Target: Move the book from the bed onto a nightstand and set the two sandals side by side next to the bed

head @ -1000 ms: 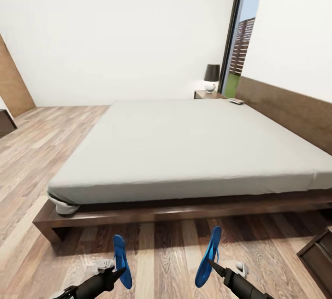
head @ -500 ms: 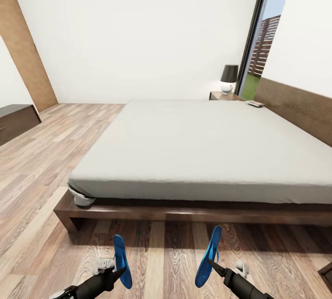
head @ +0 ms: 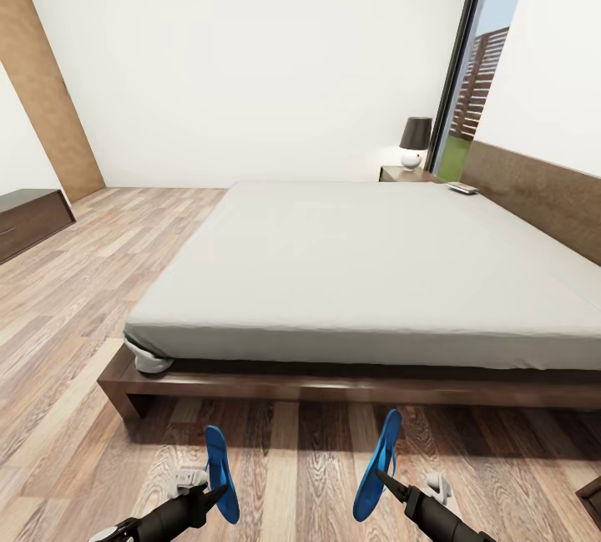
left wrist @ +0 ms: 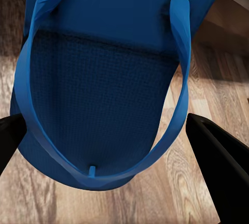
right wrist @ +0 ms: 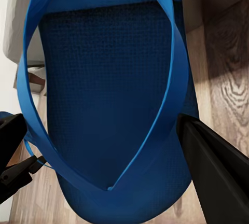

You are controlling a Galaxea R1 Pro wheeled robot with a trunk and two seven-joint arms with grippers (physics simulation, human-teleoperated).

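1. Since half a second ago the head view barely shifts; a full second back the camera swung, so the bed frame corner sat further left. The things themselves did not move.
2. Left gripper (head: 213, 493) is clamped on one thin bright blue flip-flop sandal (head: 220, 475); right gripper (head: 382, 477) is clamped on the other blue sandal (head: 376, 468). Both sandals are held upright, off the mixed-tone wood plank floor (head: 75, 308).
3. Small thin book (head: 462, 188) lies at the far corner of the off-white mattress on the low dark-wood platform bed (head: 351, 271), near the dark brown nightstand (head: 406, 175) with a lamp (head: 414, 142).
4. Step: lower both sandals flat, parallel, toes aligned, just beside the bed frame edge.
5. Room: floor ahead is open; a dark cabinet corner (head: 591, 496) sits at far right, so keep the right arm inboard.
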